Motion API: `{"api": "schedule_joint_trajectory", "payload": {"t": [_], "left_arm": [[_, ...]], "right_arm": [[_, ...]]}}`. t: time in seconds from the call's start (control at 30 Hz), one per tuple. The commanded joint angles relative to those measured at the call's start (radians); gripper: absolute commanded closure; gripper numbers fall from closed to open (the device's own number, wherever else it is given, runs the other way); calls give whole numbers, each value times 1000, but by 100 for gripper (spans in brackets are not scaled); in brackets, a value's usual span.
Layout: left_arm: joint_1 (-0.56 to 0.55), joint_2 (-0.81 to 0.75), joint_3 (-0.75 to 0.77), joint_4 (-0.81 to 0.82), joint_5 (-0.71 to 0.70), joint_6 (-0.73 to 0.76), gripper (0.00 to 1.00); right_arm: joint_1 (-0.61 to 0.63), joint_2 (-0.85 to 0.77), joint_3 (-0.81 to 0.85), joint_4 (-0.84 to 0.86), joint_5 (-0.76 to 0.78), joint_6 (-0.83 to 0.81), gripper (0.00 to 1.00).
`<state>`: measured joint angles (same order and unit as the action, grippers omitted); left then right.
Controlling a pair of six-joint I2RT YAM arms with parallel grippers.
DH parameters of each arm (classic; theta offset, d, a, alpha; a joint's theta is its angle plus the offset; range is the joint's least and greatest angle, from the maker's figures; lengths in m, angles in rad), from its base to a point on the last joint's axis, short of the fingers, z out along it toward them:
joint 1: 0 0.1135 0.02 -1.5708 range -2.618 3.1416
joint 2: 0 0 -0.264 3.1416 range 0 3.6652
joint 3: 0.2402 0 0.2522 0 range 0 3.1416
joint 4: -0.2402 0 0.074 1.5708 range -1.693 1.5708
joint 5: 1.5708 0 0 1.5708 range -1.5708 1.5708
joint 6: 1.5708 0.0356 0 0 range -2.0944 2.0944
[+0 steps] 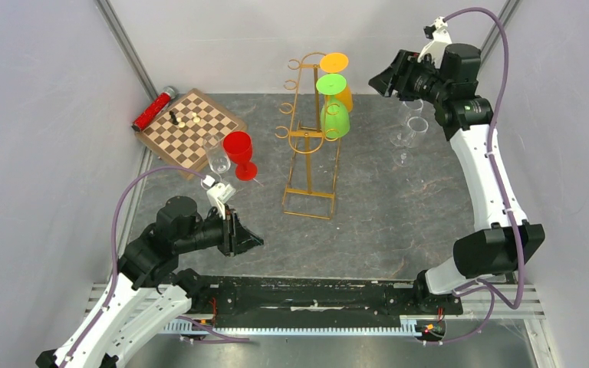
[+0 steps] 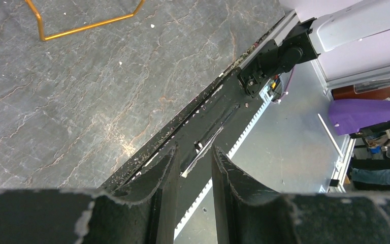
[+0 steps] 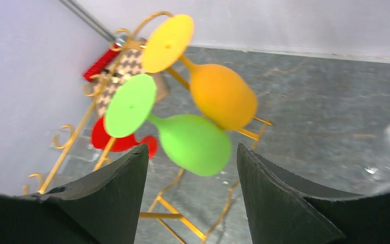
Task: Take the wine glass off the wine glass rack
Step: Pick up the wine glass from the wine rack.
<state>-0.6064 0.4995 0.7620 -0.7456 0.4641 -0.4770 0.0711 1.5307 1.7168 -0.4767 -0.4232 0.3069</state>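
Up front, by the arm bases: left gripper (image 1: 251, 240) well above the table (image 1: 399, 222), fingers a narrow gap apart, holding nothing. Mid-table: gold wine glass rack (image 1: 307, 133) upright, with a red glass (image 1: 239, 153) and a clear glass (image 1: 217, 159) standing to its left. Up the rack's right side: green wine glass (image 1: 334, 119) and orange wine glass (image 1: 340, 93), hung bowl-down from the hooks. Farther right: right gripper (image 1: 376, 80), spread wide, empty, facing those two, not touching.
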Motion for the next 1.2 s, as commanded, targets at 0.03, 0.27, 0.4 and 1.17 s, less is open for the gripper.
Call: {"api": "schedule_joint_trajectory", "payload": {"t": [0.03,0.27,0.4,1.17], "left_arm": [[3,6,0,32,-24,24,64],[3,4,0,31,-33,22,64],[3,-1,2,29,-42,19,64],[3,1,2,25,-56,16,64]], "right_arm": [[32,-28,-21,163,-139,167,32],[72,10,-46,208,-151,258,32],[79,11,-114,291,-167,368,34],[93,66,-220,559,-189,689,51]]}}
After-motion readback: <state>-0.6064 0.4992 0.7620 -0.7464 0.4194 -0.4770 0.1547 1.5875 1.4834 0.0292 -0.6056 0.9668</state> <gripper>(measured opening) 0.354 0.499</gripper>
